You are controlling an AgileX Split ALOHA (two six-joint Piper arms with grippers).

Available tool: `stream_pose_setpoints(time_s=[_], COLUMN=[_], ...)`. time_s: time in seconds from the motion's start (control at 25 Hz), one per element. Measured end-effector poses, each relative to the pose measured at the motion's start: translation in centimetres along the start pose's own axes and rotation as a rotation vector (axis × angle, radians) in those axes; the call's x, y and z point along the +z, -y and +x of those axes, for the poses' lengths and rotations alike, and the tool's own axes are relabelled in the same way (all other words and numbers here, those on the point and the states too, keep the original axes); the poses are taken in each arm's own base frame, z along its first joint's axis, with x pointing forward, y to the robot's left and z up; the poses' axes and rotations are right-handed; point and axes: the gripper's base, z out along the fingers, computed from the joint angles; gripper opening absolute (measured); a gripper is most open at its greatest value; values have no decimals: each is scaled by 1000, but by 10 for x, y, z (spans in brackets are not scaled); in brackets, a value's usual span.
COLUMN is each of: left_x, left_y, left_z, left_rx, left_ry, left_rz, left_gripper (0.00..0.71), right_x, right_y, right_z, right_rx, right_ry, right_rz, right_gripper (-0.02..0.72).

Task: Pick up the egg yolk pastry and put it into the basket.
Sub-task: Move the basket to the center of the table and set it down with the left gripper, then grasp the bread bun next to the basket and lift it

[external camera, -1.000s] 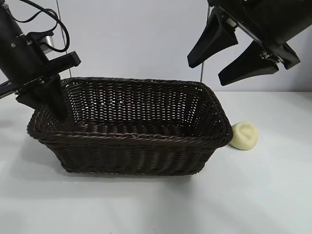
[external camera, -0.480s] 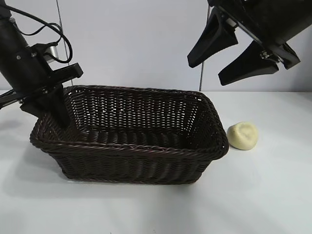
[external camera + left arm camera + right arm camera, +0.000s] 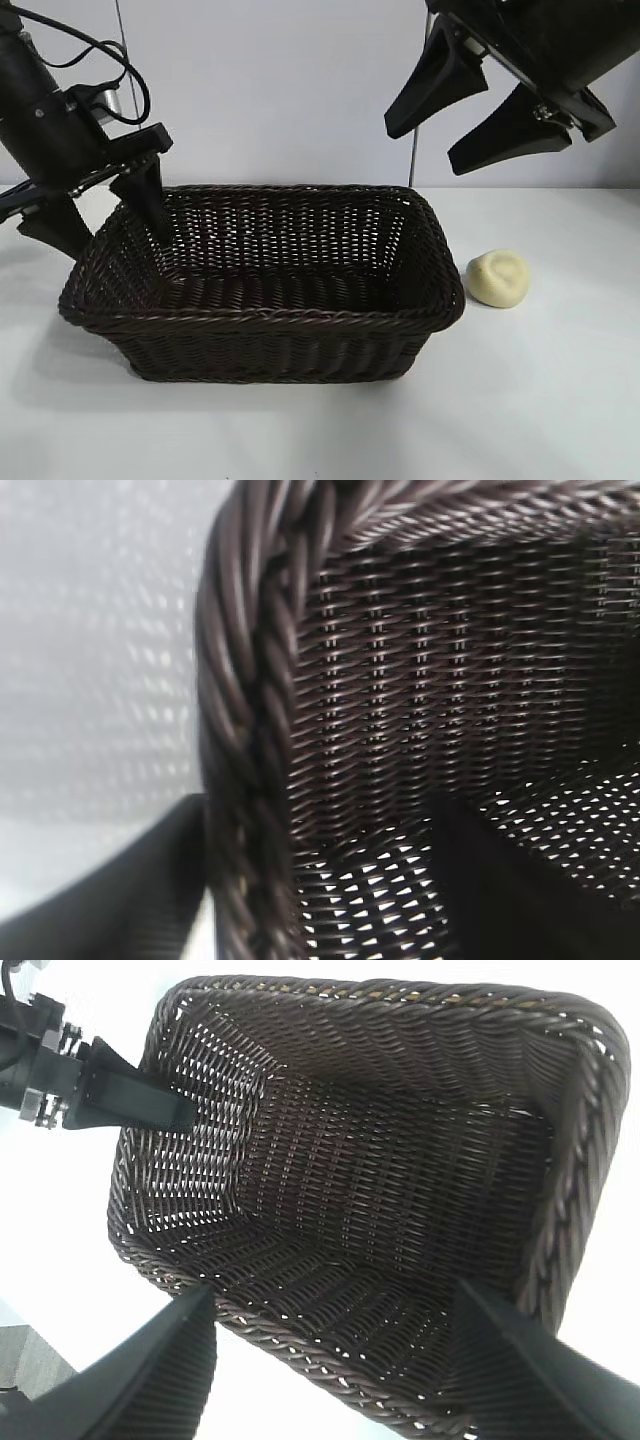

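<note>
Dark woven basket at desk centre, nothing inside, egg yolk pastry on desk just beside basket's right end, left gripper spread wide astride left rim, right gripper raised above right end, fingers apart, holding nothing

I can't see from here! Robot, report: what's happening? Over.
Left gripper open, fingers astride basket rim. Right gripper open, high above. Egg yolk pastry on table beside basket, untouched.

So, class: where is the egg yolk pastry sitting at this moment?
In the exterior view the egg yolk pastry lies on the white table, just outside the basket at its right end, below the raised right gripper.
</note>
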Motion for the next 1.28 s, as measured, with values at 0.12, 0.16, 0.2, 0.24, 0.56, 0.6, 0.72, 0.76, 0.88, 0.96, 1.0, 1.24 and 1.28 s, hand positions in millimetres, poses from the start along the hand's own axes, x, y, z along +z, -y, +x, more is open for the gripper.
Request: stream_pose_setpoints(time_s=[0.12,0.16,0.2,0.24,0.56,0.6,0.72,0.76,0.88,0.96,1.0,1.24,1.28], left_x=[-20,-28,-37,-46,-72,-73,-78,-81,-91,-96,-98,-103,-107], left_y=[5,6,8,11,8,5,-7,-14,-37,-50,-53,-53,-52], left_z=[4,5,8,10,20,20,19,18,18,19,20,28,30], left_rx=[50,71,90,107,154,151,124,99,34,-1,-10,-40,-40], left_ry=[29,36,46,55,50,49,57,63,78,80,75,24,18], left_rz=[-39,-57,-71,-83,-220,-235,-261,-271,-297,-311,-315,-323,-329], left_gripper=[550,552,552,552,553,553,553,553,553,553,553,553,553], right_x=[0,0,0,0,0,0,0,0,0,0,0,0,0], right_y=[0,0,0,0,0,0,0,0,1,1,1,1,1], right_z=[0,0,0,0,0,0,0,0,0,0,0,1,1], right_rx=[0,0,0,0,0,0,-4,-5,-7,-8,-8,-8,-8], right_ry=[1,1,1,1,1,0,-2,-3,-3,-4,-4,-6,-6], right_rz=[0,0,0,0,0,0,3,4,6,6,7,6,6], right_gripper=[486,486,486,486,486,486,486,486,486,486,486,486,486])
